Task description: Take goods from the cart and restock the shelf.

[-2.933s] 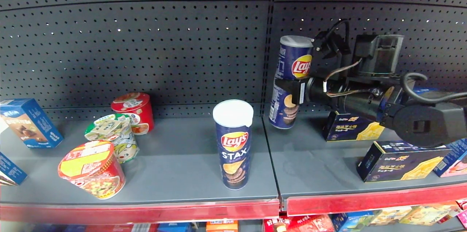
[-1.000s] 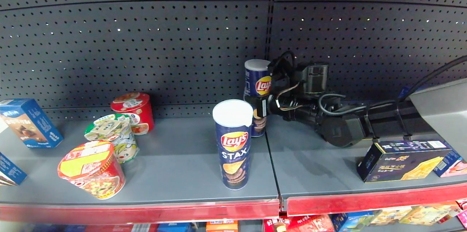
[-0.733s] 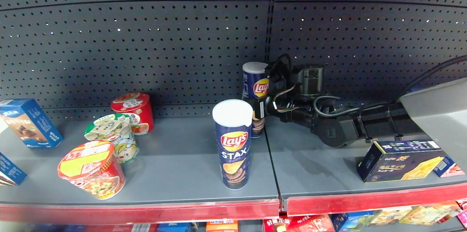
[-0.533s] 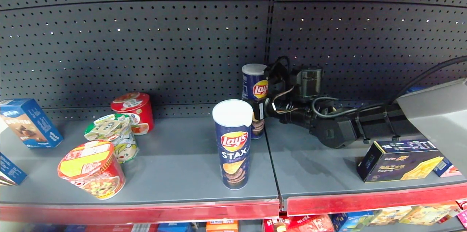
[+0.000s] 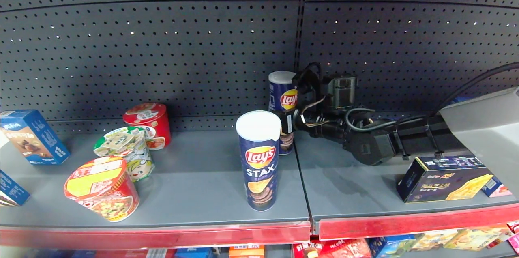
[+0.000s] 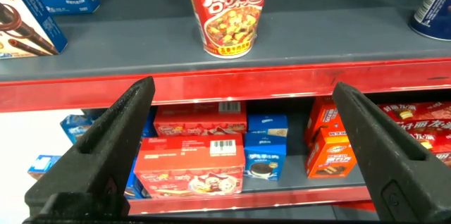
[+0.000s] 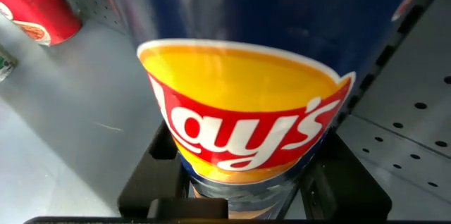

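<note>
My right gripper [image 5: 288,122] is shut on a blue chip can [image 5: 282,99] with a white lid, held upright at the back of the grey shelf [image 5: 194,193]. The can's base is at or just above the shelf board, close to the pegboard. In the right wrist view the same can [image 7: 246,111] sits between the black fingers [image 7: 151,182] of the right gripper [image 7: 246,199]. A second, identical can [image 5: 258,160] stands in front of it, nearer the red shelf edge. My left gripper [image 6: 239,153] is open and holds nothing, below the shelf front and facing a red noodle cup [image 6: 227,13].
Noodle cups [image 5: 103,193] and blue boxes [image 5: 32,136] occupy the shelf's left. A dark snack box [image 5: 446,179] lies on the right, under my right arm. The pegboard wall [image 5: 182,55] closes the back. A lower shelf holds red boxes [image 6: 189,168].
The right arm carried the can from high on the right, leftward and down, to the back of the shelf behind the front can. Over the last half second it barely moved.
</note>
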Robot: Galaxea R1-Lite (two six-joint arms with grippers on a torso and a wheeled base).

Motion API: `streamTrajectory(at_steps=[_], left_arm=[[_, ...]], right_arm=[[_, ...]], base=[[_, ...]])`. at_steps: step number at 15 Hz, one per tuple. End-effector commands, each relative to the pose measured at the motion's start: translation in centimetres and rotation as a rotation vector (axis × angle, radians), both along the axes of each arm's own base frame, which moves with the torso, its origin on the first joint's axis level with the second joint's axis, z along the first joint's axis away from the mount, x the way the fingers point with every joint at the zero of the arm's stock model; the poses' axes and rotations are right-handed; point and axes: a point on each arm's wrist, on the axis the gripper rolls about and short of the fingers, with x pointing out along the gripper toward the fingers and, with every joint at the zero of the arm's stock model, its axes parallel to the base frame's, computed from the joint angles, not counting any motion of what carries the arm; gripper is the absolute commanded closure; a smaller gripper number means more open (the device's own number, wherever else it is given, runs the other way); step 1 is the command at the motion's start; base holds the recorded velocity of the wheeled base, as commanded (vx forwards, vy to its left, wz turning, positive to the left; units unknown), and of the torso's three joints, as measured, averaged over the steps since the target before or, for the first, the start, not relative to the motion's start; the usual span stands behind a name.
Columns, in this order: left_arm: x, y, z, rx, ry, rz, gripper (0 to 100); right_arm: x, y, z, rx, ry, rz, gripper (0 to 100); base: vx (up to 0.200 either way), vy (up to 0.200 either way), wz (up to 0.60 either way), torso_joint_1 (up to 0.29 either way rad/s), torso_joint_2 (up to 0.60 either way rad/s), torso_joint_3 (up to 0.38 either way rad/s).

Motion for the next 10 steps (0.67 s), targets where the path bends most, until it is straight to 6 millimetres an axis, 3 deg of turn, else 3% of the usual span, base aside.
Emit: streamTrajectory(at_steps=[1, 2, 10], left_arm=[[0.0, 0.0, 0.0, -0.001, 0.002, 0.000, 0], [0.0, 0.0, 0.0, 0.000, 0.002, 0.000, 0], [0.0, 0.0, 0.0, 0.000, 0.002, 0.000, 0]], right_arm=[[-0.2, 0.1, 0.0, -0.002, 0.001, -0.003, 100], [-0.3, 0.1, 0.1, -0.002, 0.001, -0.001, 0], [-2.4, -1.3, 0.3, -0.023, 0.037, -0.001, 0]], base=[[0.000, 0.000, 0.00, 0.000, 0.00, 0.000], [0.000, 0.000, 0.00, 0.000, 0.00, 0.000], [0.000, 0.000, 0.00, 0.000, 0.00, 0.000]])
